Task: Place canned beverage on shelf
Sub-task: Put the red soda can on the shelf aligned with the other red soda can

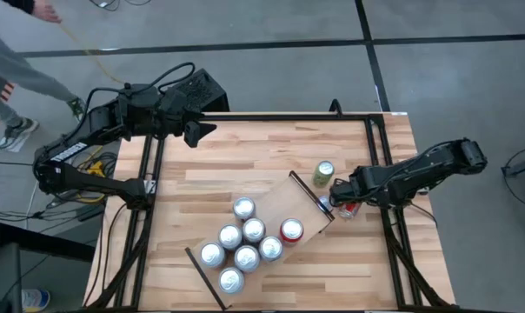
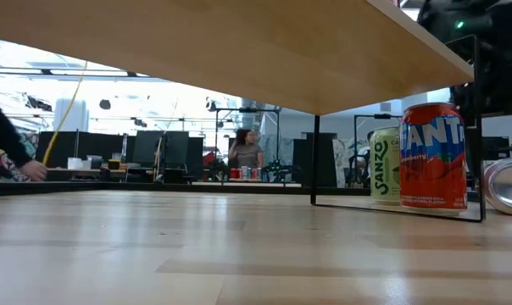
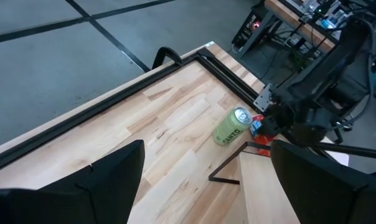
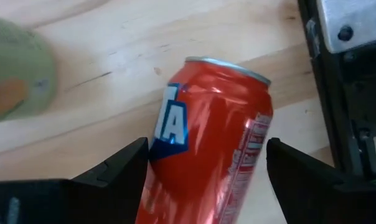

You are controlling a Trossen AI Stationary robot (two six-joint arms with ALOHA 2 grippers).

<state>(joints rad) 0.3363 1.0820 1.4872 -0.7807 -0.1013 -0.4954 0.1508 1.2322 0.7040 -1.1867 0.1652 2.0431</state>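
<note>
A red Fanta can stands on the striped tabletop just off the right end of the shelf. The shelf is a pale board on thin black legs and holds several silver-topped cans and one red-topped can. My right gripper is part open over another red can. A green Sanzo can stands on its base beside it. My left gripper hangs open and empty over the table's far left part; its fingers stand wide apart in the left wrist view. My right gripper holds its two fingers apart over that can's side wall, one on each side. It comes from the table's right side, slanting down. The can lies on its side on the tabletop.
The table's black frame rails run close behind my right gripper. A silvery round thing lies at the right edge of the low view. Bare tabletop lies between the shelf and the far edge. A person moves at the room's far left.
</note>
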